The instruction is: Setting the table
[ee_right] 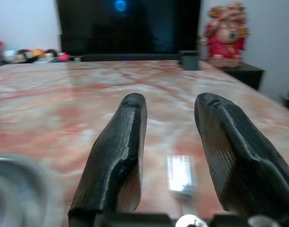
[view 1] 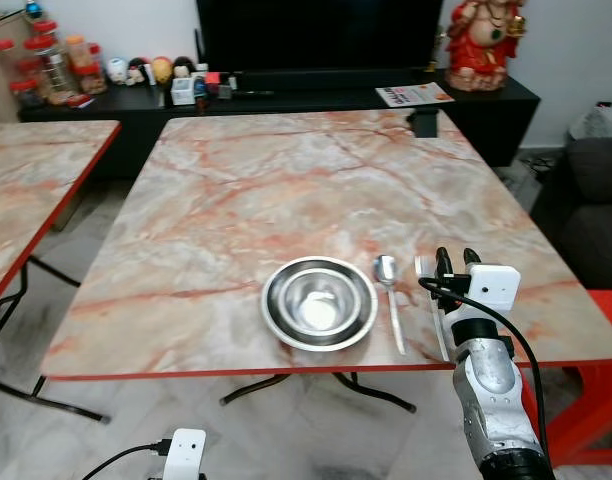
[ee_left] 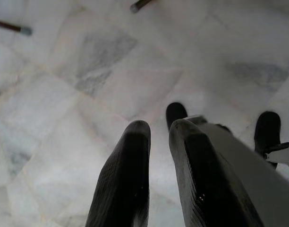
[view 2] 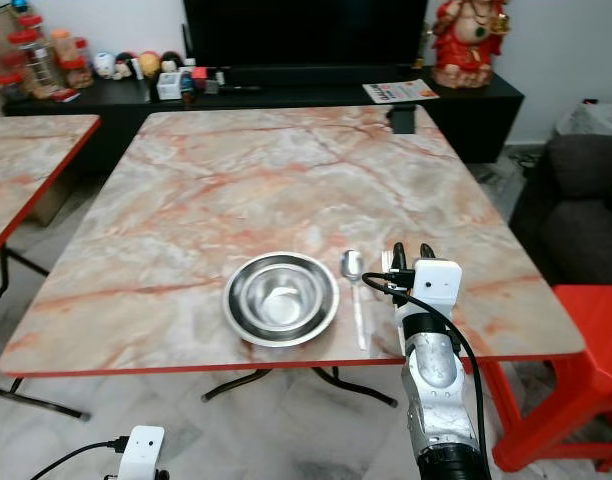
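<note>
Even, bright indoor light with soft glare on the marble table [view 1: 286, 190]; head views sharp, wrist views blurred.

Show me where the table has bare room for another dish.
The table is bare across its far half and along its left side, left of the bowl. The near right edge is crowded: the spoon lies just right of the bowl, then a fork, with the right pincer open above the fork. The left pincer hangs over the floor.
</note>
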You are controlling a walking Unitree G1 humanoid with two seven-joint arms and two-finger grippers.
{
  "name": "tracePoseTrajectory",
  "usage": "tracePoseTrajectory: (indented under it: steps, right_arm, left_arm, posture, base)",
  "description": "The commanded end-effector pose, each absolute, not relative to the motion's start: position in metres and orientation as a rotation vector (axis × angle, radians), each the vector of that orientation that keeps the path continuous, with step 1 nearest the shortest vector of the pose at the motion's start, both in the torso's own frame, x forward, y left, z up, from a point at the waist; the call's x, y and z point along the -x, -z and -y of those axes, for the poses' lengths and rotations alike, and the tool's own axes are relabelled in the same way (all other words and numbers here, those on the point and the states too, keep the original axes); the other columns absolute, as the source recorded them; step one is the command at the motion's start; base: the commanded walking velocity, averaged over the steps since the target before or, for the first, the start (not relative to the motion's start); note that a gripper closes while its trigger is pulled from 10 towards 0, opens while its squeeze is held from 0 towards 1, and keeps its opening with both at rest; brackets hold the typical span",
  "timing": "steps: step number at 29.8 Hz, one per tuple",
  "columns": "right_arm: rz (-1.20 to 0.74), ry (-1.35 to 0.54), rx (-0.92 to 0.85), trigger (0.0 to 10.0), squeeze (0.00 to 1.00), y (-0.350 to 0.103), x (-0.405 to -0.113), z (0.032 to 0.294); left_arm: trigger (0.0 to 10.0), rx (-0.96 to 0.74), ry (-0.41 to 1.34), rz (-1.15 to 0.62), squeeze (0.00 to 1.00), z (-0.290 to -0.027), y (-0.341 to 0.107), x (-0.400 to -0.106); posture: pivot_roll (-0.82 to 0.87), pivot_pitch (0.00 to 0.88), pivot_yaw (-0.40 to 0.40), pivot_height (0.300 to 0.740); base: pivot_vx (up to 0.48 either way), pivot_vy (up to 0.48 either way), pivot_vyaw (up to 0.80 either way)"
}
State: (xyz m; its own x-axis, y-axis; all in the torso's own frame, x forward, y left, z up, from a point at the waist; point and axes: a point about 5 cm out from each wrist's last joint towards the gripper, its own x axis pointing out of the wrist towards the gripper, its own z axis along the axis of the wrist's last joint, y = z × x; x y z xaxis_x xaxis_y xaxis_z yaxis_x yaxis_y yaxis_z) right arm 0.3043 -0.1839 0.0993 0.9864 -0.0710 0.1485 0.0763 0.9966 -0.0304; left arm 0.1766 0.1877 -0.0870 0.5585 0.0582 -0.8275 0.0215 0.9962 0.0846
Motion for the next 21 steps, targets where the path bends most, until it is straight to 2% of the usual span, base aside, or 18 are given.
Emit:
tracePoseTrajectory:
  steps: [1, 21]
  right_arm:
    - [0.192, 0.065, 0.044, 10.0, 0.0, -0.109, -0.307, 0.181]
    - [0.239, 0.064, 0.044, 10.0, 0.0, -0.121, -0.309, 0.178]
  left_arm:
    - [10.0, -0.096, -0.035, -0.982, 0.0, -0.192, 0.087, -0.175]
    - [10.0, -0.105, -0.038, -0.983, 0.0, -0.194, 0.087, -0.175]
  posture:
    - [-0.08, 0.0, 0.012, 0.74]
    - [-0.08, 0.0, 0.015, 0.74]
  base:
    - [0.0, 0.315, 0.0]
    - [0.0, 0.311, 0.0]
